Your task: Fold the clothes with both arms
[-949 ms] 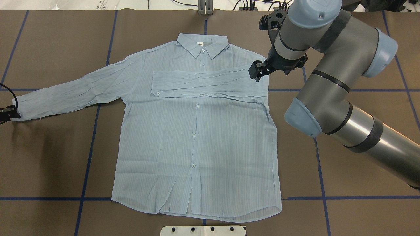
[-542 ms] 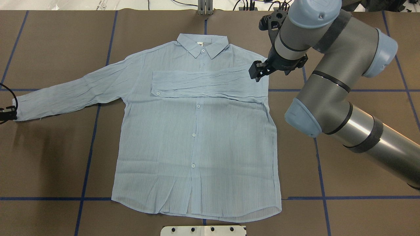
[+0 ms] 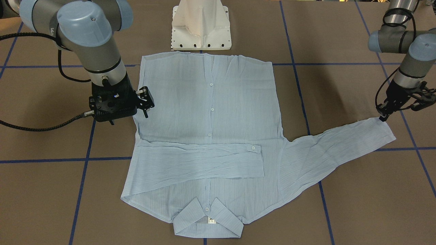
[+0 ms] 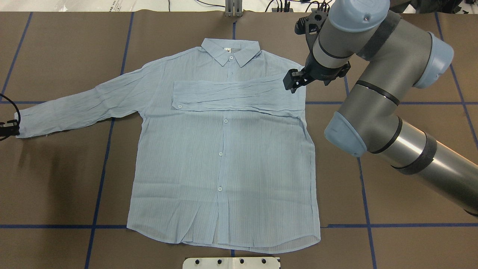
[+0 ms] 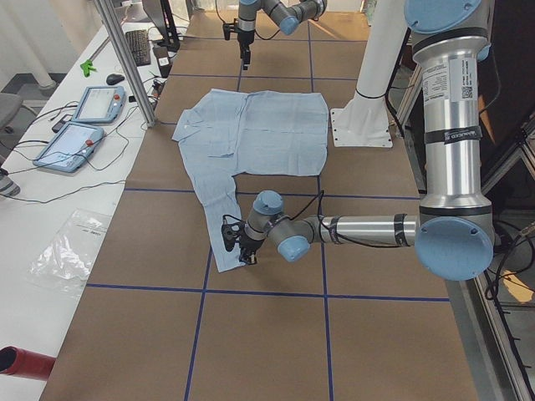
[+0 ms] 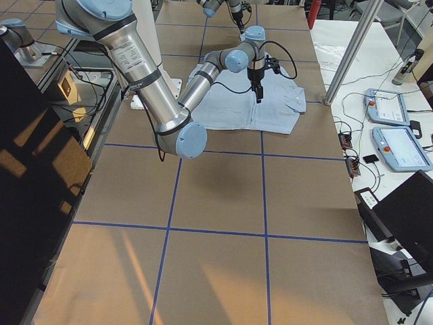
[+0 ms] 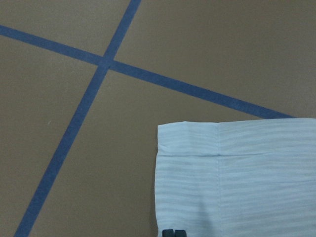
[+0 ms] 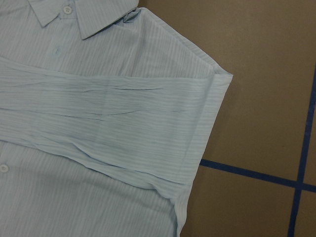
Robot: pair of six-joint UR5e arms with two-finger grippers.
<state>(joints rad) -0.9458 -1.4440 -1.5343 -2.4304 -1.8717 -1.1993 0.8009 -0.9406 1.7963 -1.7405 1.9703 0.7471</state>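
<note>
The light blue shirt (image 4: 224, 157) lies flat and face up, collar (image 4: 230, 50) toward the far edge. One sleeve (image 4: 231, 97) is folded across the chest. The other sleeve (image 4: 82, 108) stretches out to the left. My left gripper (image 4: 10, 128) sits low at that sleeve's cuff (image 7: 237, 177), its fingertips (image 7: 168, 233) together on the cuff's edge. In the front view my right gripper (image 3: 145, 102) hovers open over the shoulder fold (image 8: 207, 98), holding nothing.
The white pedestal base (image 3: 201, 27) stands just past the hem. Blue tape lines (image 4: 101, 179) cross the brown table. A black cable (image 3: 41, 127) trails from the right wrist. Control tablets (image 5: 84, 117) and an upright post (image 5: 125, 58) stand beyond the collar end.
The left gripper has shifted very slightly at the cuff. The right arm and the shirt body have not moved.
</note>
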